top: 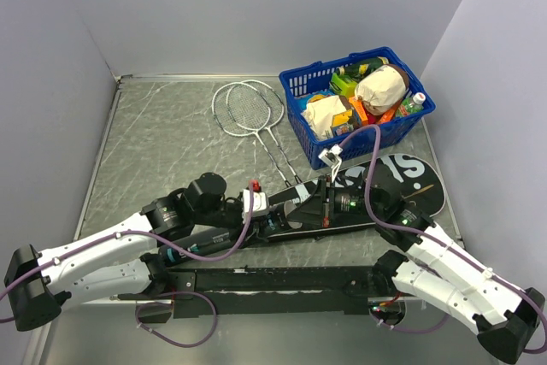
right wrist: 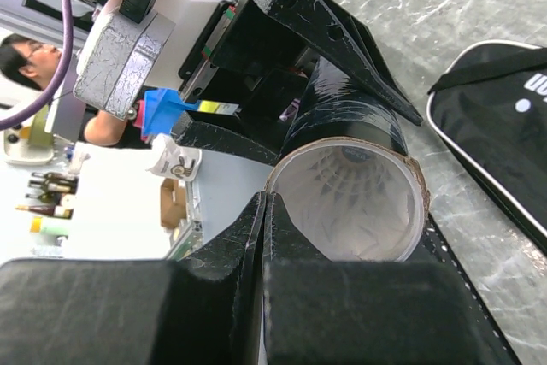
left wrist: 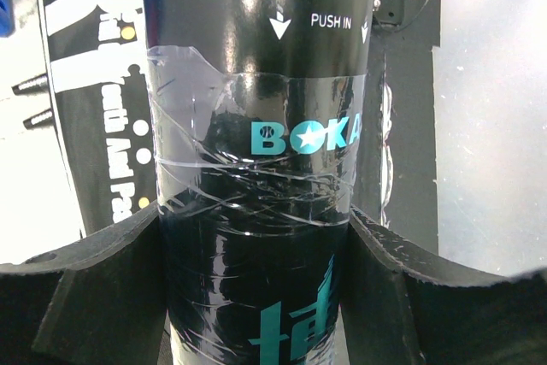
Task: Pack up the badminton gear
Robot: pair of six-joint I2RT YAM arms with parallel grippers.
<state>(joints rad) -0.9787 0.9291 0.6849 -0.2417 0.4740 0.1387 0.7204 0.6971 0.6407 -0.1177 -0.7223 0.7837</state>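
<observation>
Grey marbled tabletop, mid-frame: left gripper clamps the shuttlecock tube, right gripper pinched shut, empty, at its mouth, shuttlecock inside, so push straight and avoid crushing feathers.

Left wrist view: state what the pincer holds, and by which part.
The left pincer grips the long dark cylindrical tube around its tape-wrapped stretch, one finger on each side, near the end marked "PUSH IN".
</observation>
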